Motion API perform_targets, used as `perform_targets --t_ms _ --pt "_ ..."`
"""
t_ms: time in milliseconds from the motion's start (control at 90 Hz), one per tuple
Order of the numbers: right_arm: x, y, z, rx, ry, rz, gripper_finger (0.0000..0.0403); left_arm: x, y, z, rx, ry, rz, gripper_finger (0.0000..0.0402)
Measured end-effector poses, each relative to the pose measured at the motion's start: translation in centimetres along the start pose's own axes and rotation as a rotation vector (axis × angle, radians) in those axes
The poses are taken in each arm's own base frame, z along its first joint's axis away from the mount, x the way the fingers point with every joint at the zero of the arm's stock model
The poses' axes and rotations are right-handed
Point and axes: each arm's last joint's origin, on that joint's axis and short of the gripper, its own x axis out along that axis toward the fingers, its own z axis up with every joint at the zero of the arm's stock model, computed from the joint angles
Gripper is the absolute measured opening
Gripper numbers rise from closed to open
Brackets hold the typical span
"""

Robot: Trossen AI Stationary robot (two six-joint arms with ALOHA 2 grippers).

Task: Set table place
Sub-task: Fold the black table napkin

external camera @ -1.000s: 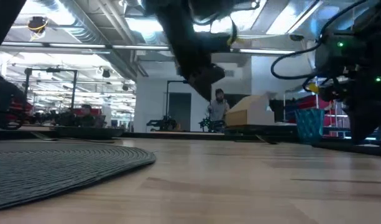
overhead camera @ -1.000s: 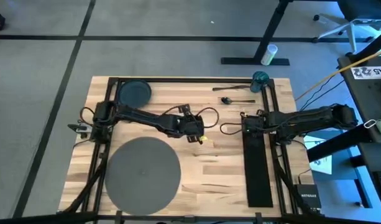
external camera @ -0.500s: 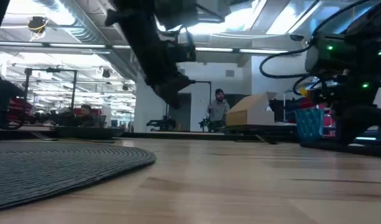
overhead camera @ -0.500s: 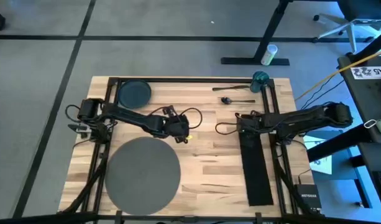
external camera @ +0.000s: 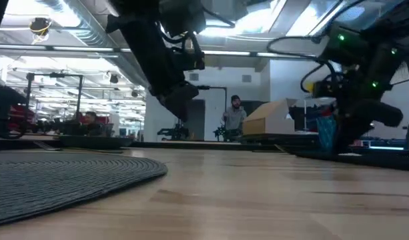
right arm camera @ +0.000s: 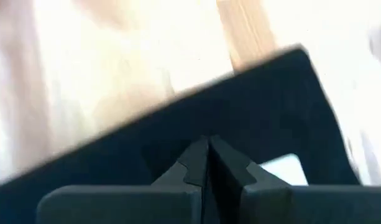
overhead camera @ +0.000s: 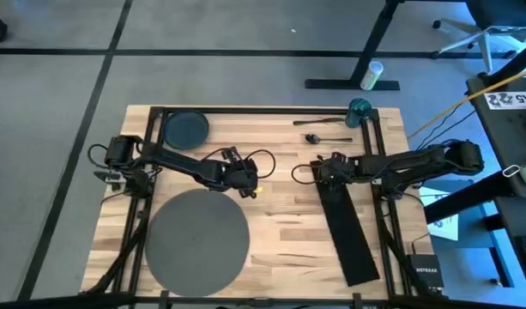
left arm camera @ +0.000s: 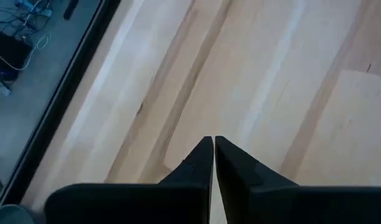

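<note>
Right gripper (overhead camera: pixel 324 174) is sitting over the far end of the black napkin (overhead camera: pixel 348 232), fingers (right arm camera: pixel 196 163) pinched together right on the cloth in the right wrist view. Looks pressed on top of the napkin, inside its edges. Napkin is lying flat on the table (overhead camera: pixel 288 215), running at a slant from the gripper toward the near right corner, its near end stopping short of the black frame rail (overhead camera: pixel 385 249).

Left gripper (overhead camera: pixel 248 182) is hanging above bare wood near table centre, just past the far-right rim of the placemat (overhead camera: pixel 196 239). Fingers (left arm camera: pixel 201 163) are pressed tip to tip, nothing between them, only planks showing beyond. Low view is showing it clear of the surface.

Placemat is lying flat at the near left of the table, large round dark grey, nothing on it. In the low view its woven edge (external camera: pixel 71 175) is filling the left foreground.

Small dark plate (overhead camera: pixel 185 128) is sitting at the far left corner, well apart from the placemat. Spoon (overhead camera: pixel 324 137) and a second utensil (overhead camera: pixel 318 121) are lying at the far right, next to a teal cup (overhead camera: pixel 359 110). A person (external camera: pixel 234 117) is standing far back in the room, low view only.
</note>
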Motion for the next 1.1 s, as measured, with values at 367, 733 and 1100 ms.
perform_targets --t_ms 367,733,1100 --pt "-3.0 0.5 2.4 -0.181 0.068 0.159 0.0000 -0.5 -0.7 -0.1 0.024 -0.009 -0.014 0.0000" --pt "-4.9 6.3 -0.3 -0.413 0.223 0.403 0.0000 -1.1 -1.3 -0.3 0.027 -0.020 -0.029 0.0000" --pt "-6.6 13.8 -4.5 -0.423 0.303 0.504 0.0000 -2.4 -2.8 -0.7 0.063 -0.046 -0.064 0.0000"
